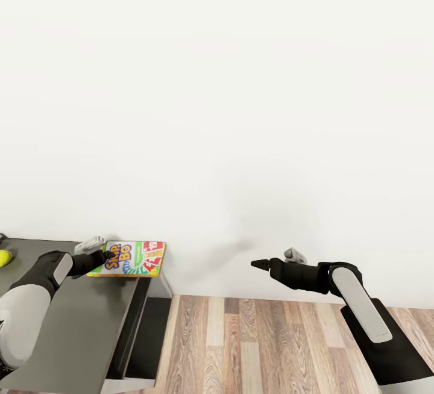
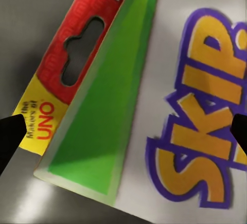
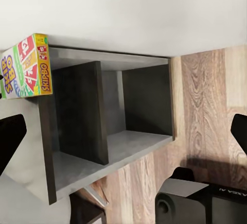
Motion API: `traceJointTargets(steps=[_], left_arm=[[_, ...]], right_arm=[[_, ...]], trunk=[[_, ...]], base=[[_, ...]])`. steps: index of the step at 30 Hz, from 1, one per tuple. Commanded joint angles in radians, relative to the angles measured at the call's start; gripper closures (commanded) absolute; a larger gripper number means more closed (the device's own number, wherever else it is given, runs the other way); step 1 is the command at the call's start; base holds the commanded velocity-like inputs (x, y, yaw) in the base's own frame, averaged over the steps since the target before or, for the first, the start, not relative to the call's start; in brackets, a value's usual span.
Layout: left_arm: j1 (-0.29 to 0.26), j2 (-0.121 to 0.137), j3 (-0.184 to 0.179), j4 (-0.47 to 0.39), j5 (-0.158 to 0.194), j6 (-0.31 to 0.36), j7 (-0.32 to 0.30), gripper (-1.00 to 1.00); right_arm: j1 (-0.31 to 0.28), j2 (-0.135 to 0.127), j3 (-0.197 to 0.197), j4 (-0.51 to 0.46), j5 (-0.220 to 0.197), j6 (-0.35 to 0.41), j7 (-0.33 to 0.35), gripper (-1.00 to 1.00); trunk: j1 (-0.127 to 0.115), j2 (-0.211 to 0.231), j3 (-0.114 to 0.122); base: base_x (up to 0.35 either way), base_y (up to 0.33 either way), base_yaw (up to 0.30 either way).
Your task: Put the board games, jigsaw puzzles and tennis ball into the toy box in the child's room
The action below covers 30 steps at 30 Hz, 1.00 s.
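Right now the left gripper (image 1: 107, 256) sits at the near edge of the board game (image 1: 128, 259), a white-green box with yellow and purple lettering that lies flat at the far corner of the grey surface (image 1: 78, 321), close to the white wall. Seen from the left wrist, its fingers (image 2: 11, 136) stand spread, one dark tip at the edge of the box and the other over its top face, with nothing pinched yet. The tennis ball (image 1: 5, 257) rests on the same surface, off toward the robot's left, well apart from the box. The right gripper (image 1: 260, 265) hangs over the wood floor (image 1: 253, 346), holding nothing, its fingers (image 3: 10, 139) apart.

The main risk, as I judge it, is the flat lie of the box: it is thin, so the fingers may close over the top face and slide off rather than bite an edge. A push instead of a pinch could also shove it along the surface toward the wall or past the corner, where it would drop to the floor beside the open shelves (image 3: 108, 116). A shallow corner grip could let the box swing and slip when lifted.
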Motion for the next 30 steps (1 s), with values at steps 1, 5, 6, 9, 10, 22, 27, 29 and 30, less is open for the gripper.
traceJointTargets(steps=[1,5,6,9,10,22,27,29,30], left_arm=[[-0.001,0.000,0.006,-0.001,-0.001,0.007,-0.003,-1.00],[-0.001,0.001,0.007,-0.001,-0.001,0.006,-0.003,-1.00],[-0.001,0.001,0.007,-0.001,-0.001,0.006,-0.003,-1.00],[-0.001,0.001,0.007,-0.001,-0.002,0.005,-0.003,-1.00],[-0.001,0.002,0.008,-0.001,-0.002,0.005,-0.004,-1.00],[-0.001,0.108,0.011,-0.002,0.004,0.010,-0.148,-1.00],[-0.001,0.154,0.012,-0.001,0.003,0.018,-0.267,-1.00],[-0.001,0.169,0.012,-0.001,0.005,0.030,-0.305,-1.00],[-0.001,0.174,0.012,-0.001,0.005,0.036,-0.320,-1.00]], right_arm=[[-0.001,-0.001,0.001,-0.001,-0.010,0.001,-0.010,-1.00],[-0.001,-0.001,0.001,-0.001,-0.010,0.001,-0.010,-1.00],[-0.001,-0.001,0.001,-0.001,-0.010,0.001,-0.010,-1.00],[-0.001,-0.001,0.001,-0.001,-0.010,0.000,-0.010,-1.00],[-0.001,-0.001,0.001,-0.001,-0.010,0.000,-0.010,-1.00],[-0.001,-0.001,0.003,-0.001,-0.010,0.000,-0.010,-1.00],[-0.001,0.009,0.002,0.002,-0.008,-0.002,-0.010,-1.00],[-0.001,0.019,0.002,0.003,-0.003,-0.002,-0.010,-1.00],[-0.001,0.022,0.002,0.004,-0.002,-0.002,-0.010,-1.00]], trunk=[[0.001,-0.002,-0.002],[0.001,-0.002,-0.002],[0.001,-0.002,-0.002],[0.001,-0.002,-0.002],[0.001,-0.002,-0.002],[0.001,-0.002,-0.002],[0.001,-0.002,-0.002],[0.001,-0.002,-0.002],[0.001,-0.002,-0.002]], base=[[0.000,-0.009,0.000],[0.000,-0.004,0.000],[0.000,-0.001,0.000],[0.000,0.000,0.000],[0.000,0.000,0.000],[0.000,0.000,0.000],[0.000,0.000,0.000],[0.000,0.000,0.000],[0.000,0.000,0.000]])
